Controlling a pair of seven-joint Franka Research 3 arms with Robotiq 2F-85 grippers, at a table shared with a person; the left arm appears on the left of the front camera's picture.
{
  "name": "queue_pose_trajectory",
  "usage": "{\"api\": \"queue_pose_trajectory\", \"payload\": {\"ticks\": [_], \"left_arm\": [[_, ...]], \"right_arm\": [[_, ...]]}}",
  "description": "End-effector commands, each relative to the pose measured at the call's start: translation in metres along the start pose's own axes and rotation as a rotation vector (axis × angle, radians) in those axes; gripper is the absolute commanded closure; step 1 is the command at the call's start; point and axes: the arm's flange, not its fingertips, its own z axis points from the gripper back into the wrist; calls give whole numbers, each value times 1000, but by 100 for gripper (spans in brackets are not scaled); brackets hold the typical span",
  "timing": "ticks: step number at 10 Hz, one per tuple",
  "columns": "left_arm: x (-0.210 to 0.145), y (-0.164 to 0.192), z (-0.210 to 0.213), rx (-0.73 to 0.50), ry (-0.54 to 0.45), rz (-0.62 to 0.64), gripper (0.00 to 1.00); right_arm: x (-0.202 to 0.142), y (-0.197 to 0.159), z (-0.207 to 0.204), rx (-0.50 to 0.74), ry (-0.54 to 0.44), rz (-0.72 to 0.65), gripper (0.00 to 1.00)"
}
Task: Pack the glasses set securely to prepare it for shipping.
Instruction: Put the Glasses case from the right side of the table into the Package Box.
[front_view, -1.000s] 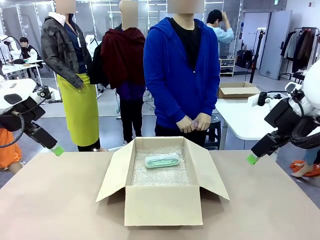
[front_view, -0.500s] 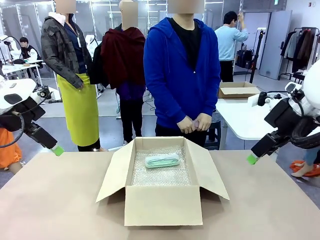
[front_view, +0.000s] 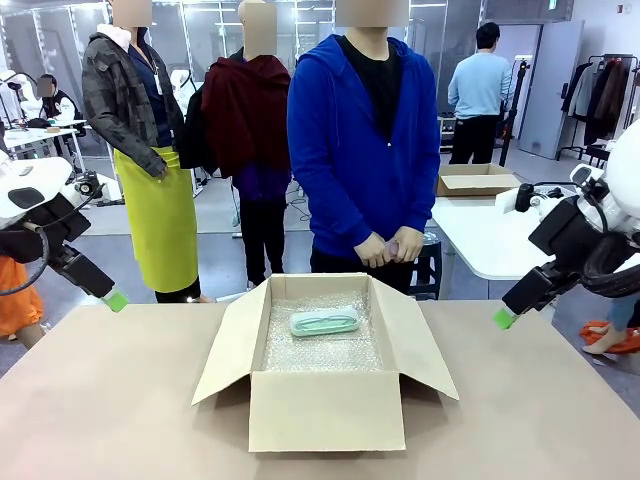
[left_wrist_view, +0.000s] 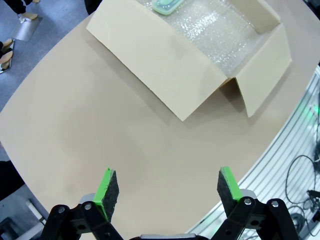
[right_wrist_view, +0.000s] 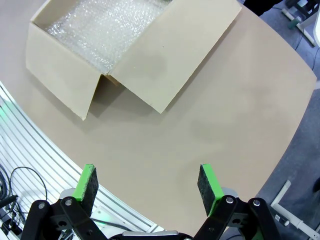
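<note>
A mint green glasses case (front_view: 325, 322) lies on bubble wrap inside the open cardboard box (front_view: 325, 408) at the table's middle; its end also shows at the top of the left wrist view (left_wrist_view: 167, 6). The person in the blue hoodie stands behind the box holding something pinkish (front_view: 391, 246) in clasped hands; I cannot tell what it is. My left gripper (front_view: 115, 300) hovers above the table's far left edge, open and empty (left_wrist_view: 167, 187). My right gripper (front_view: 504, 318) hovers above the far right edge, also open and empty (right_wrist_view: 149, 182).
The box's flaps (front_view: 232, 343) spread outward to both sides and the front. Bubble wrap (right_wrist_view: 102, 27) lines the box floor. Bare tan table (front_view: 110, 400) surrounds the box. A white table (front_view: 480, 235) with another cardboard box (front_view: 475, 180) stands at the back right.
Neither arm nor the box has moved. A person in light blue in the background has walked to the right.
</note>
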Motion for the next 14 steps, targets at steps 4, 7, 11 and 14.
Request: {"api": "queue_pose_trajectory", "payload": {"ticks": [4, 7, 11, 14], "left_arm": [[0, 1, 2, -9, -11, -5, 0], [0, 1, 2, -9, -11, -5, 0], [0, 1, 2, -9, -11, -5, 0], [0, 1, 2, -9, -11, -5, 0]], "right_arm": [[1, 1, -1, -11, -4, -12, 0], [1, 1, -1, -11, -4, -12, 0], [1, 1, -1, -11, -4, -12, 0], [1, 1, -1, -11, -4, -12, 0]]}}
